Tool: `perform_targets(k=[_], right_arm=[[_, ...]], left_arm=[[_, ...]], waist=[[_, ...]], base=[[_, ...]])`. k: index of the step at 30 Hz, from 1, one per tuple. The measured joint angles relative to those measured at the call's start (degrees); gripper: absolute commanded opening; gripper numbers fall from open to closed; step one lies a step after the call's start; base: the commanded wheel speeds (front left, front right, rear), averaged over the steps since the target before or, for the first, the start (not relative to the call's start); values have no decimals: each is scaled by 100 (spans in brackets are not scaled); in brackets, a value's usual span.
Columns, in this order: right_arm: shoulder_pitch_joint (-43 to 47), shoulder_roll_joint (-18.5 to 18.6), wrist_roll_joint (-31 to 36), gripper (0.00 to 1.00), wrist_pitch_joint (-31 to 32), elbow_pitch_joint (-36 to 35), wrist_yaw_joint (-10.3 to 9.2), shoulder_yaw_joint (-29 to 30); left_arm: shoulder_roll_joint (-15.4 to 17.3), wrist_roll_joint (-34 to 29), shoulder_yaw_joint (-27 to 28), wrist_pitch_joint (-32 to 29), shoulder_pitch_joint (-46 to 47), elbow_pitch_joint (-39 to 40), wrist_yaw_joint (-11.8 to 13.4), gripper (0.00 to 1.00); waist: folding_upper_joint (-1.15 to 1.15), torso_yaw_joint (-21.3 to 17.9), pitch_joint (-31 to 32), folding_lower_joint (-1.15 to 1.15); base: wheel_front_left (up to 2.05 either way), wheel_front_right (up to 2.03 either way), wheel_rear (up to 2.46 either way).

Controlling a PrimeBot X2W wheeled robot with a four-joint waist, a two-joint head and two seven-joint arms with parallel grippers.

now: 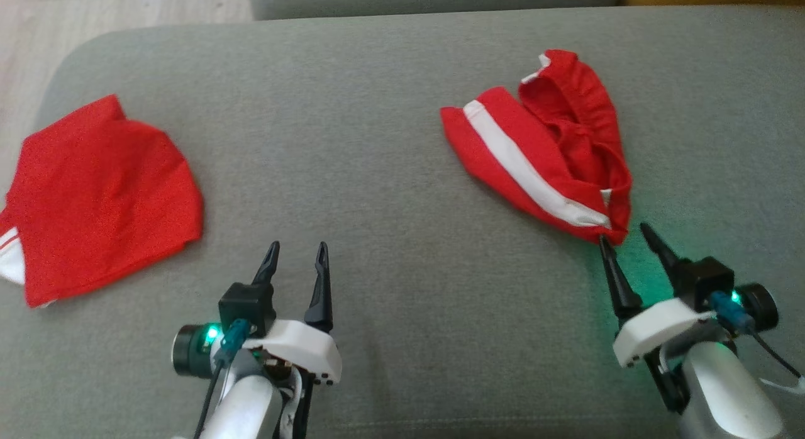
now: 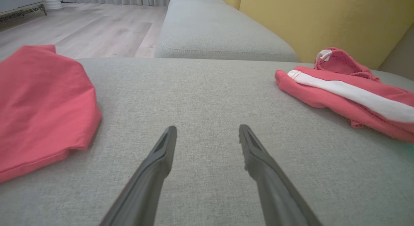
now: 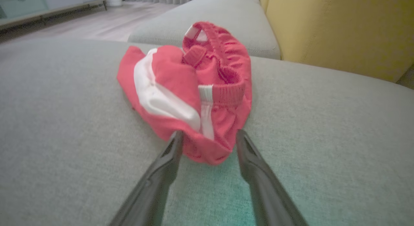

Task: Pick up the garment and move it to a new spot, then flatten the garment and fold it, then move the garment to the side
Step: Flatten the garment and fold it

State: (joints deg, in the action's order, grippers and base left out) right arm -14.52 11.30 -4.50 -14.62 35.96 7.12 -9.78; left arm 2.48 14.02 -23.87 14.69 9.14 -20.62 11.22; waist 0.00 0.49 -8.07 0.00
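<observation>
Garment bunched; right wrist view shows edge between spread right pincer; left pincer apart.

The right gripper has its fingers spread, tips flanking the near edge of the crumpled red, white-striped garment on the grey cushion.

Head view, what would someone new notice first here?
The crumpled red garment with a white stripe lies on the right of the grey cushion, the open right gripper flanking its near end. On the left lies a flatter red garment, and the open left gripper points at bare cushion between them.
</observation>
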Motion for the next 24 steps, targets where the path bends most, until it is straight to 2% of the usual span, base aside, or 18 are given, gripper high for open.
perform_targets(k=[7,10,12,17,24], right_arm=[[13,-389,47,100,-1,-756,0,460],[6,-485,46,100,-1,-982,0,478],[-34,-566,16,100,-1,-1173,0,454],[-278,-635,-99,100,-1,-1394,0,266],[-571,-716,-236,100,-2,-1569,-1,103]], left_arm=[[0,35,-103,0,259,1,-120,100],[1,45,-215,0,817,-90,-220,100],[-1,109,-320,0,1562,-225,-247,100],[-9,393,-533,1,2590,-898,-468,100],[-27,541,-716,0,3391,-1793,-627,100]], waist=[[0,-360,-114,0],[0,-507,-268,0],[0,-680,-450,0],[0,-1052,-760,0],[0,-1554,-1141,1]], base=[[0,0,0],[0,0,0],[0,0,0],[0,0,0],[0,0,0]])
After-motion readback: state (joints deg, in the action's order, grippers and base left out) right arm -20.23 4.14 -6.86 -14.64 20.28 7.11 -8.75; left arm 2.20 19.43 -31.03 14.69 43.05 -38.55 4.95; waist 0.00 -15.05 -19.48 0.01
